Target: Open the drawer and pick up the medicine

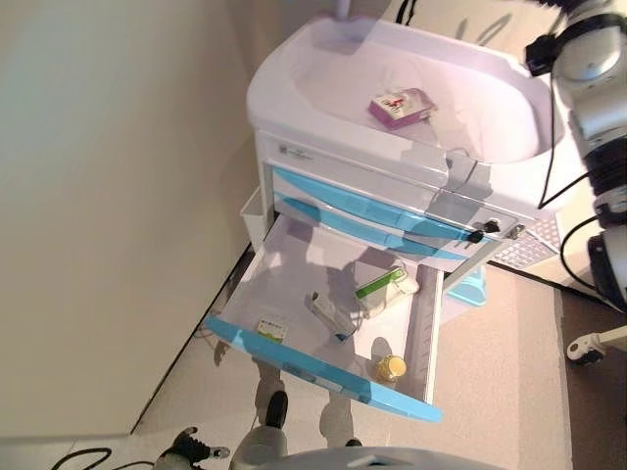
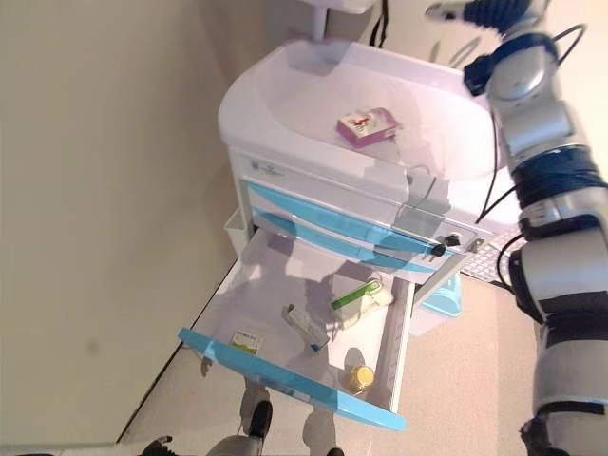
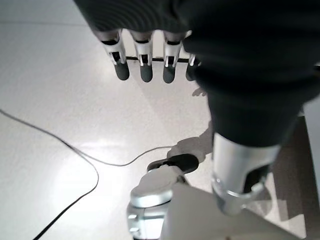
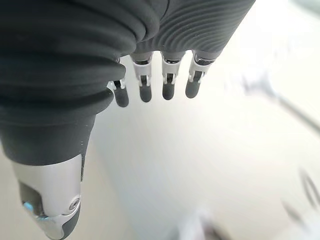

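Left eye view shows the drawer (image 1: 294, 284) pulled wide, medicine box (image 1: 401, 106) up on the cart top (image 1: 294, 88), right hand (image 4: 155, 85) raised beyond it, empty, fingers relaxed, likely nearer than the slack, low left hand (image 3: 150, 65).

No text, number or sign was legible in any view. Relative to the open drawer (image 1: 294, 269): the purple box (image 1: 400, 106) on the cart top above it carried a printed picture and marks too small to read; the small packet (image 1: 271, 329) just behind the drawer's blue front bore a green-and-white label, unreadable; a small plate (image 1: 294, 152) on the cart face above the drawer showed faint, indistinct print.
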Robot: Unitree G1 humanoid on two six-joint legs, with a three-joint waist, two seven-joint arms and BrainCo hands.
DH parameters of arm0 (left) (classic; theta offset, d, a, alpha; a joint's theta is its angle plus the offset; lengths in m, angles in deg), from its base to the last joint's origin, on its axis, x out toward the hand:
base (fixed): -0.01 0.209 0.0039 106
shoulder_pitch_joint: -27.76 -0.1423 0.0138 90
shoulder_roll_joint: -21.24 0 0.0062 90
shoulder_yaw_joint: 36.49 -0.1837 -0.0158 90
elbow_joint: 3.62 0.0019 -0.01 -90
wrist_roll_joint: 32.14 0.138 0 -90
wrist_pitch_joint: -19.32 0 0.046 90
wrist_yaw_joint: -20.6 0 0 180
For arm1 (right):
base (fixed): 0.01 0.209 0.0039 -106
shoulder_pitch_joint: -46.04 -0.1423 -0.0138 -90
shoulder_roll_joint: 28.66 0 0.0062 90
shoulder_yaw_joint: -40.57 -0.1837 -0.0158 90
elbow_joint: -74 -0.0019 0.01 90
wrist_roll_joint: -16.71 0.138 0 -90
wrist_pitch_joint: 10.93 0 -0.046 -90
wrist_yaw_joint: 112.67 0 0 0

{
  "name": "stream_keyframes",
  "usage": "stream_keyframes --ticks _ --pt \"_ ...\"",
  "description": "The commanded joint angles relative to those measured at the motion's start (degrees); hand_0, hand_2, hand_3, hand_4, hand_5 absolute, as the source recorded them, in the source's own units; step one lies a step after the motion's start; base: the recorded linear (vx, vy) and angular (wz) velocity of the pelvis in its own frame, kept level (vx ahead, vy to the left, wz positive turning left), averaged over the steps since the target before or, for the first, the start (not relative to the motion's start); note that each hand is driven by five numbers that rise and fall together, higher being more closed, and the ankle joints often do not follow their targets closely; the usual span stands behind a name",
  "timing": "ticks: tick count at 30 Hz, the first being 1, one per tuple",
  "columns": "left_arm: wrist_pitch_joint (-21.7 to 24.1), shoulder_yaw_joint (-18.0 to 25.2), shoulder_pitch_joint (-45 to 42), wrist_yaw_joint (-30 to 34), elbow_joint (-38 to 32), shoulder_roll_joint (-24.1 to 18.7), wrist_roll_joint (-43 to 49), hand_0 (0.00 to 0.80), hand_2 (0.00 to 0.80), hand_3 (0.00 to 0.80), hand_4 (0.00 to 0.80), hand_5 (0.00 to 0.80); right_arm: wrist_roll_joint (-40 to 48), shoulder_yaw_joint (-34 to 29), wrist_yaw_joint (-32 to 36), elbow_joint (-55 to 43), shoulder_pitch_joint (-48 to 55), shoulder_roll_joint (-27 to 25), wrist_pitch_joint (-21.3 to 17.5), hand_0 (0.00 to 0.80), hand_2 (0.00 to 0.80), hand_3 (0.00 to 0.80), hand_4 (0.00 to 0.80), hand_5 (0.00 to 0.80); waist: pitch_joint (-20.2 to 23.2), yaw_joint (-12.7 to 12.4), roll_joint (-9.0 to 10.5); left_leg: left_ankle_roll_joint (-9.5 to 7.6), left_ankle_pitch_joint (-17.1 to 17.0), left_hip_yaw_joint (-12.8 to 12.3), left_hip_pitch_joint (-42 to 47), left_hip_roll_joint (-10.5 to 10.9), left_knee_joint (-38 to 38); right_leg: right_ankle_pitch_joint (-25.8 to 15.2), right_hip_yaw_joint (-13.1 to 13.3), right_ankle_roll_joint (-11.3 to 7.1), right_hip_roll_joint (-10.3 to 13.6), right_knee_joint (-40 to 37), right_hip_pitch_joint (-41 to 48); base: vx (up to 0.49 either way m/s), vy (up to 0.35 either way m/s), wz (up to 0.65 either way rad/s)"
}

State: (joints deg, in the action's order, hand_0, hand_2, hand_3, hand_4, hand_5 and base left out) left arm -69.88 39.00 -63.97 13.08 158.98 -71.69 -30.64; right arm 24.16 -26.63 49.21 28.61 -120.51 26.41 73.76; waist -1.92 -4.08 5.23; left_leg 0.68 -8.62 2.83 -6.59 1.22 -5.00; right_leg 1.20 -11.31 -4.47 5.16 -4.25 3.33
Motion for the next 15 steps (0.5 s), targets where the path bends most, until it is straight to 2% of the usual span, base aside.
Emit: stream_keyframes --ticks 1,3,4,7,8,10,11,13,14,15 --pt "0.58 -0.02 1.05 -0.62 2.55 0.18 2.01 0.000 0.000 0.000 0.000 0.000 2.45 -2.19 -3.68 -2.88 2.84 -6.66 -3.12 0.000 0.000 0.000 0.000 0.000 1.81 0.69 -0.77 -1.75 8.44 -4.25 5.18 2.12 1.04 -4.14 1.64 -1.81 0.78 2.86 -4.51 0.017 0.017 -0.12" --pt "0.47 -0.07 1.06 -0.56 2.67 0.41 2.41 0.000 0.000 0.000 0.000 0.000 2.32 -3.84 -4.47 -4.40 4.47 -7.47 -3.12 0.000 0.000 0.000 0.000 0.000 1.93 1.03 -0.98 -1.79 8.61 -4.70 5.58 2.12 1.02 -4.16 2.08 -1.88 0.73 2.84 -4.43 0.011 0.019 -0.32" --pt "0.34 -0.31 0.95 -0.38 2.67 1.18 2.97 0.000 0.000 0.000 0.000 0.000 2.32 -7.50 -5.51 -5.24 8.40 -8.33 -3.13 0.000 0.000 0.000 0.000 0.000 2.10 2.02 -1.72 -1.89 8.80 -5.51 6.19 2.06 1.00 -4.16 3.00 -2.01 0.71 2.83 -4.23 0.005 0.013 -0.38" --pt "0.30 -0.62 0.85 -0.33 2.66 1.36 3.67 0.000 0.000 0.000 0.000 0.000 0.03 -11.18 -7.00 -5.84 13.10 -8.46 -2.86 0.000 0.000 0.000 0.000 0.000 2.19 2.11 -1.98 -1.98 8.97 -6.15 6.80 2.01 0.81 -4.24 3.71 -2.12 0.67 2.78 -4.05 -0.018 0.021 -0.25" --pt "0.26 -0.90 0.84 -0.09 2.72 2.01 4.55 0.000 0.000 0.000 0.000 0.000 -2.09 -14.64 -8.22 -8.12 18.17 -8.09 -2.28 0.000 0.000 0.000 0.000 0.000 2.27 2.75 -2.47 -2.14 9.11 -6.74 7.10 1.93 0.82 -4.36 4.43 -2.22 0.65 2.87 -4.14 -0.016 0.008 -0.22" --pt "0.27 -1.02 0.81 -0.08 2.71 1.85 4.55 0.000 0.000 0.000 0.000 0.000 -2.16 -15.10 -8.22 -8.37 18.67 -8.07 -2.20 0.000 0.000 0.000 0.000 0.000 2.32 2.60 -2.31 -2.13 9.12 -6.79 7.11 1.93 0.82 -4.36 4.48 -2.22 0.65 2.87 -4.15 -0.027 0.022 -0.27" --pt "0.06 -1.52 1.08 0.20 2.82 3.02 5.77 0.000 0.000 0.000 0.000 0.000 -2.28 -20.69 -9.56 -8.79 26.49 -5.95 -2.62 0.000 0.000 0.000 0.000 0.000 2.25 3.49 -3.18 -2.37 9.28 -7.47 7.44 1.96 0.72 -4.56 5.31 -2.34 0.68 3.05 -4.35 -0.044 0.049 -0.35" --pt "-0.22 -1.38 1.43 0.16 3.02 3.68 6.33 0.000 0.000 0.000 0.000 0.000 0.95 -25.15 -9.26 -9.85 33.31 -2.42 -3.73 0.000 0.000 0.000 0.000 0.000 2.28 4.15 -3.63 -2.57 9.46 -8.01 7.74 1.97 0.70 -4.68 6.01 -2.38 0.62 3.25 -4.56 -0.031 0.039 -0.24" --pt "-0.20 -1.62 1.33 0.15 3.03 3.39 6.34 0.000 0.000 0.000 0.000 0.000 0.93 -25.94 -9.18 -10.33 34.26 -2.26 -3.68 0.000 0.000 0.000 0.000 0.000 2.39 3.87 -3.34 -2.58 9.49 -8.08 7.80 1.96 0.69 -4.67 6.08 -2.38 0.61 3.27 -4.55 -0.014 0.037 -0.24" --pt "-0.36 -0.79 1.31 0.16 3.15 4.01 6.48 0.000 0.000 0.000 0.000 0.000 4.28 -30.61 -8.22 -12.89 42.94 2.46 -4.71 0.000 0.000 0.000 0.000 0.000 2.19 4.73 -3.80 -2.75 9.70 -8.74 8.14 1.97 0.70 -4.68 6.82 -2.41 0.54 3.42 -4.65 -0.008 0.028 -0.24"
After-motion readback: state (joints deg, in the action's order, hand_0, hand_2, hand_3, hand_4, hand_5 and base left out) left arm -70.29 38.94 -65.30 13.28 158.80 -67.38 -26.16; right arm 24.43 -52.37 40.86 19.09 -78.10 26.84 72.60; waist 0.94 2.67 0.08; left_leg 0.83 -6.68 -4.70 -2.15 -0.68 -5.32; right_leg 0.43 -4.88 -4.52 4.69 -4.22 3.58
